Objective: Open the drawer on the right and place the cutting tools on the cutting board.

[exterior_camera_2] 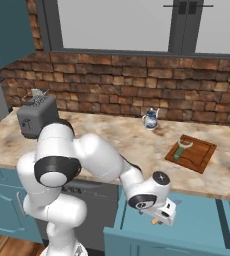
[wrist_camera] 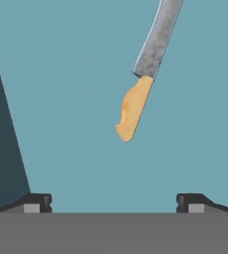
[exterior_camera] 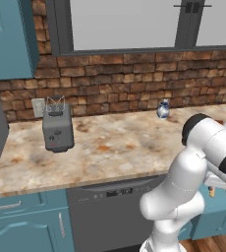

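The drawer (exterior_camera_2: 202, 220) on the right stands pulled out, teal inside. My gripper (exterior_camera_2: 162, 214) hangs low inside it, pointing down at the drawer floor. In the hand view the gripper (wrist_camera: 115, 202) is open, its fingertips (wrist_camera: 36, 202) wide apart with nothing between them. The knife (wrist_camera: 132, 109) lies flat on the drawer floor just ahead of them, tan handle toward me and silver blade pointing away. Its handle (exterior_camera_2: 155, 220) peeks out under my hand. The green-handled peeler (exterior_camera_2: 179, 150) rests on the reddish-brown cutting board (exterior_camera_2: 191, 152) on the counter above the drawer.
A grey toaster (exterior_camera_2: 36, 117) stands at the counter's left, and a small blue-white jar (exterior_camera_2: 150, 119) by the brick wall. A dark dishwasher front (exterior_camera: 110, 211) sits left of the open drawer. The drawer's dark side wall (wrist_camera: 2, 149) is close on the hand's left.
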Tool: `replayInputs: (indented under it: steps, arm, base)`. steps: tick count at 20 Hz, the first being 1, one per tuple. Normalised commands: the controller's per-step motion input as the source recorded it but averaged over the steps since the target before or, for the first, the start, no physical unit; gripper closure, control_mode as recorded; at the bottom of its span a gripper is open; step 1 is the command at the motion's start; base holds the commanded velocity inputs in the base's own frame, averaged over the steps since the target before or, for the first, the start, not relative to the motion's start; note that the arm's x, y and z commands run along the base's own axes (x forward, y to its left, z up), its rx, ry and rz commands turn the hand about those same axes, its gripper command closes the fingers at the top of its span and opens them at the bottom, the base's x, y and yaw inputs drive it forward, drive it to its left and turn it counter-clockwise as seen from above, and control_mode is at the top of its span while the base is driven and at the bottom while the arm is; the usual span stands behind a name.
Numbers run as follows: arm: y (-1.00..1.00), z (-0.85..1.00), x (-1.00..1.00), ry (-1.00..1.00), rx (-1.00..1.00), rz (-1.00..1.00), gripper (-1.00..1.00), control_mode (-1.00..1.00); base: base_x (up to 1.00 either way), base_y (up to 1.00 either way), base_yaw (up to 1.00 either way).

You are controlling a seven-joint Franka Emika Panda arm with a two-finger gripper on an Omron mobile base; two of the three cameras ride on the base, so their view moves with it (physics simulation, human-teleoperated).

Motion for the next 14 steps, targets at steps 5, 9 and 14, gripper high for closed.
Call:
replayInputs:
  steps: [5,9,14]
  arm:
    - [-0.03,-0.02,0.16,-0.14,0.00,0.00,-1.00,-1.00]
    - [-0.09,0.00,0.00,-0.08,0.00,0.00,-1.00,-1.00]
    - [-0.18,0.00,0.06,-0.02,0.00,0.00,-1.00,-1.00]
  base:
    - [0.00,0.00,0.00]
    - [0.00,0.00,0.00]
    - [0.00,0.00,0.00]
